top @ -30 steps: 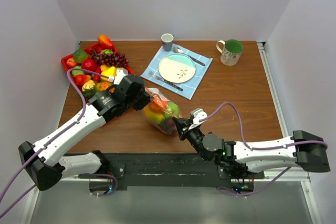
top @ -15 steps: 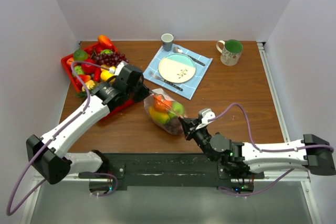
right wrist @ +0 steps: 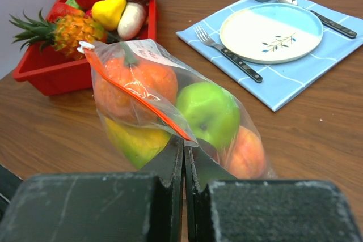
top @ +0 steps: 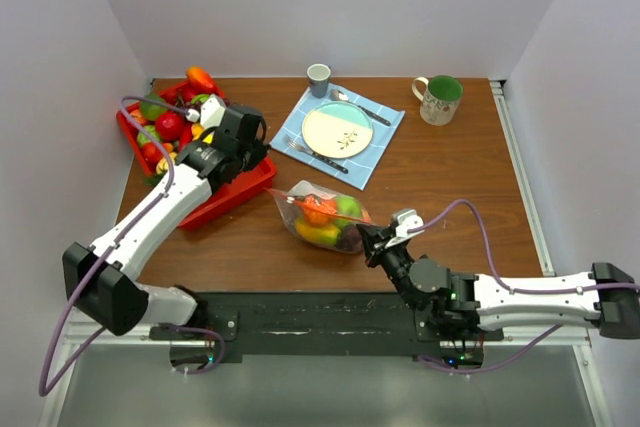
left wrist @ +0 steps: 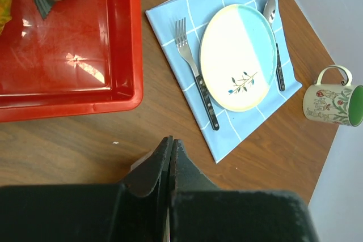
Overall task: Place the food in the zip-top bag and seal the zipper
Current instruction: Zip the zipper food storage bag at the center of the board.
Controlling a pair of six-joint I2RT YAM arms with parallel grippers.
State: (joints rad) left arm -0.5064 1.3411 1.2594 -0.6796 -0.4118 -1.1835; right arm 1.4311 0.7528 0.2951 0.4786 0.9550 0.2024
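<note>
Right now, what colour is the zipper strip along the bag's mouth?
The zipper is orange-red; the right wrist view shows it best.

I am working over a brown wood-grain surface (top: 450, 167) that plain pale lilac-white walls (top: 330, 7) are enclosing on three sides.

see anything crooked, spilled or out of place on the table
Nothing spilled or broken. The red tray sits skewed to the table edge, its fruit bunched at the far end. The blue napkin with the plate lies at an angle too. The bag lies on its side, one corner pinched in the right gripper.
</note>
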